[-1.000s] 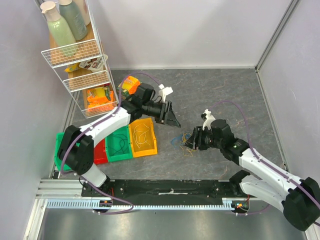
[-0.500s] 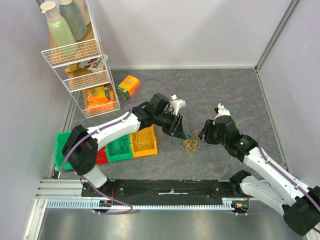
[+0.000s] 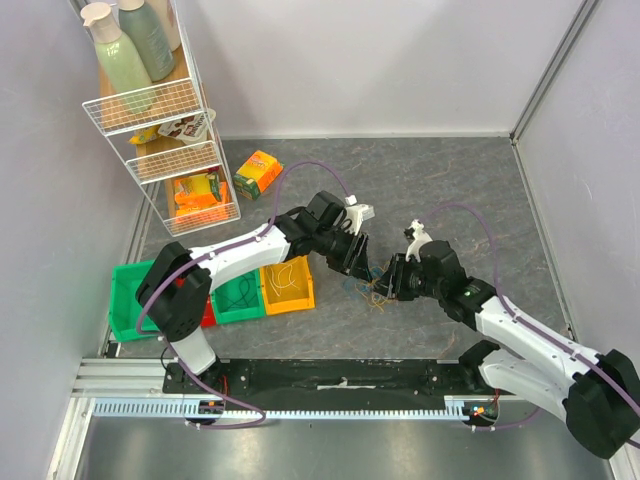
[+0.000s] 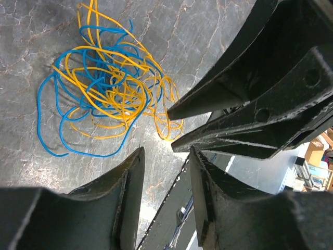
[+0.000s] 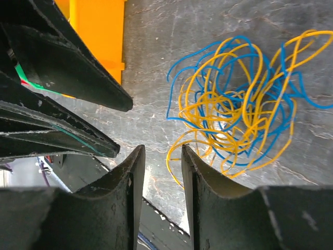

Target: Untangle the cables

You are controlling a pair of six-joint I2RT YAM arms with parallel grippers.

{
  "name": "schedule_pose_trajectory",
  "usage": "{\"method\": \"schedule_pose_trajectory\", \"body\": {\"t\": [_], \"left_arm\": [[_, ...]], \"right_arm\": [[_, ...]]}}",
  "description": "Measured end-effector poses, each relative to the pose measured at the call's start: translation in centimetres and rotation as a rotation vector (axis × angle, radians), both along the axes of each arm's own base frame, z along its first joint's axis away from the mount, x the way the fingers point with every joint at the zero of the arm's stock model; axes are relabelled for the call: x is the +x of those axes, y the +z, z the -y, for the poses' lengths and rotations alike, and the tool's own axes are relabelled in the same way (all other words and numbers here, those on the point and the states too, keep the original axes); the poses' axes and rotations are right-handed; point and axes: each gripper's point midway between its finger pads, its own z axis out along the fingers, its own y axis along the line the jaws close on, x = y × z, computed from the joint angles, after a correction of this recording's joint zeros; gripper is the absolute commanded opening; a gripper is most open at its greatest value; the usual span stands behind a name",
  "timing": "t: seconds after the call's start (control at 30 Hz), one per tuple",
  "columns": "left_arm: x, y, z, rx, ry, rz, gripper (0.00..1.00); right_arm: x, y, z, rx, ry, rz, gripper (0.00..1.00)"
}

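The cables [image 3: 376, 292] are a tangled bunch of yellow and blue wire loops lying on the grey table between my two grippers. My left gripper [image 3: 362, 264] hangs just above and left of the bunch, open and empty. My right gripper [image 3: 393, 278] hangs above the bunch's right side, open and empty. In the left wrist view the bunch [image 4: 104, 91] lies up and left of my left gripper [image 4: 166, 152], with the right gripper's fingers [image 4: 234, 107] beside it. In the right wrist view the bunch [image 5: 239, 114] lies up and right of my right gripper [image 5: 162, 150].
A yellow bin [image 3: 285, 280] with yellow wires and a green bin [image 3: 238, 290] with dark wires stand left of the bunch, then a red bin [image 3: 201, 306] and another green bin [image 3: 124, 300]. A wire rack [image 3: 160, 130] and an orange-green packet [image 3: 258, 172] are at the back left.
My left gripper has swung from the back down and right to the bunch. My right gripper pulled back to the right, then came back left above the bunch.
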Motion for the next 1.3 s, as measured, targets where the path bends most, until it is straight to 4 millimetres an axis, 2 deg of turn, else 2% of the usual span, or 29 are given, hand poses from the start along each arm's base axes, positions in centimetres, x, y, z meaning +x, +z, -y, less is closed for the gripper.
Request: {"method": "schedule_pose_trajectory", "body": {"t": [0.1, 0.37, 0.53, 0.63, 0.67, 0.7, 0.87, 1.0, 1.07, 1.2, 1.3], "left_arm": [[0.1, 0.0, 0.0, 0.001, 0.003, 0.004, 0.45], [0.3, -0.1, -0.1, 0.008, 0.012, 0.011, 0.46], [0.3, -0.1, -0.1, 0.008, 0.012, 0.011, 0.46], [0.3, -0.1, -0.1, 0.008, 0.012, 0.011, 0.47], [0.3, -0.1, -0.1, 0.008, 0.012, 0.011, 0.47], [0.3, -0.1, -0.1, 0.008, 0.012, 0.011, 0.48], [0.2, 0.1, 0.0, -0.003, 0.009, 0.007, 0.53], [-1.1, 0.6, 0.0, -0.085, 0.03, -0.037, 0.45], [-2.5, 0.2, -0.8, -0.132, 0.074, -0.077, 0.45], [-4.4, -0.3, -2.1, -0.24, 0.153, -0.122, 0.51], [-4.6, 0.3, -1.7, -0.295, 0.172, -0.126, 0.53]], "right_arm": [[0.0, -0.1, -0.6, 0.018, 0.012, -0.002, 0.29], [0.1, -0.2, -0.6, 0.018, 0.003, 0.002, 0.31], [-0.2, -0.9, -0.5, 0.013, 0.0, -0.01, 0.29], [-0.2, -1.1, -0.5, 0.015, -0.004, -0.017, 0.17], [-0.2, -1.0, -0.5, 0.016, -0.004, -0.015, 0.05], [-0.2, -1.0, -0.5, 0.017, -0.004, -0.012, 0.0], [-0.1, -0.8, -0.4, 0.022, -0.014, -0.007, 0.0], [-0.3, 0.8, -0.2, 0.05, -0.017, 0.037, 0.0], [-0.4, 2.0, -0.2, 0.08, -0.02, 0.069, 0.0], [-0.6, 3.9, -0.3, 0.144, -0.037, 0.094, 0.0], [-0.8, 4.6, -0.4, 0.179, -0.043, 0.089, 0.0]]}}
